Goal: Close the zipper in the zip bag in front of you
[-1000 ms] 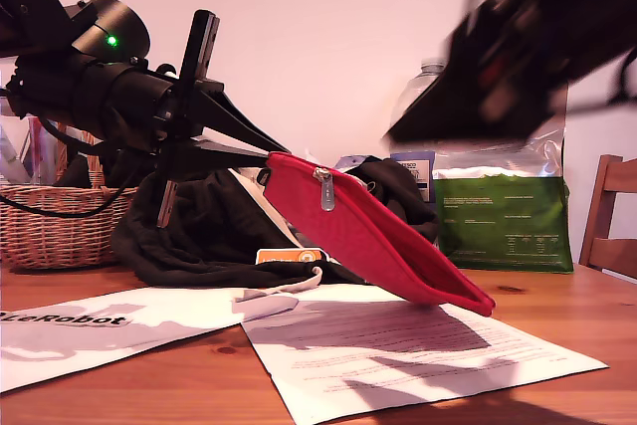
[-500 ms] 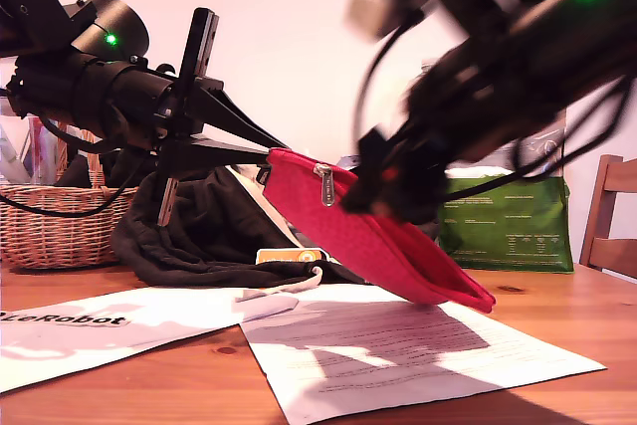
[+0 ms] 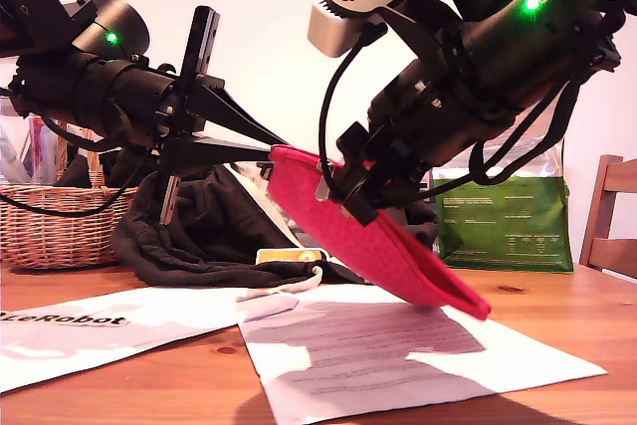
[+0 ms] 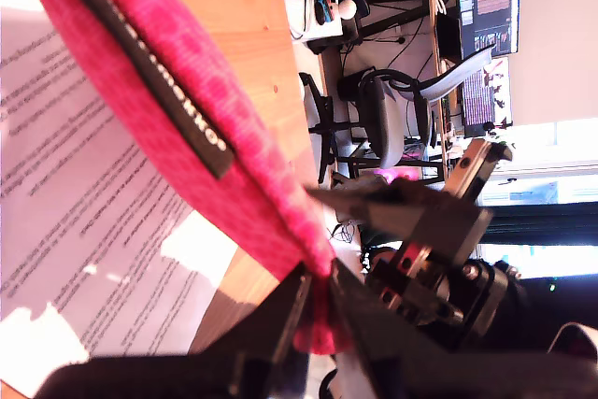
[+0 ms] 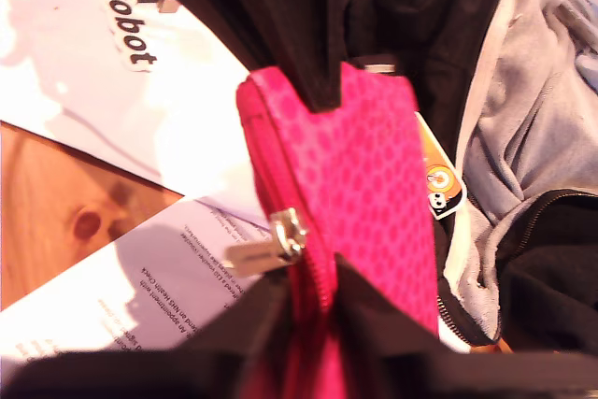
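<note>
The zip bag [image 3: 368,231] hangs tilted in the air above the desk [image 3: 557,296], one end raised and the other drooping toward the printed sheets [image 3: 418,345] without clearly touching them. My first pincer [image 4: 316,310] has closed its jaws on the raised corner of the pouch, at the exterior view's left; the first wrist view shows pink fabric pinched between the two dark fingers, with the black label [image 4: 149,67] further along the side. That hold seems meant to anchor the bag and keep the zipped edge taut so the slider can run.

My second pincer [image 5: 313,301] comes in from the exterior view's right and straddles the zipper [image 5: 313,273] edge. Its jaws stand close on either side of the red teeth, just behind the silver pull tab [image 5: 271,245], which juts out sideways beside one finger. Whether they are pressed shut on the edge or only framing it, I cannot tell. The tab sits near the anchored end, so most of the zip probably remains to be closed.

A black garment [image 3: 199,226] and a green bag [image 3: 503,221] lie behind.
</note>
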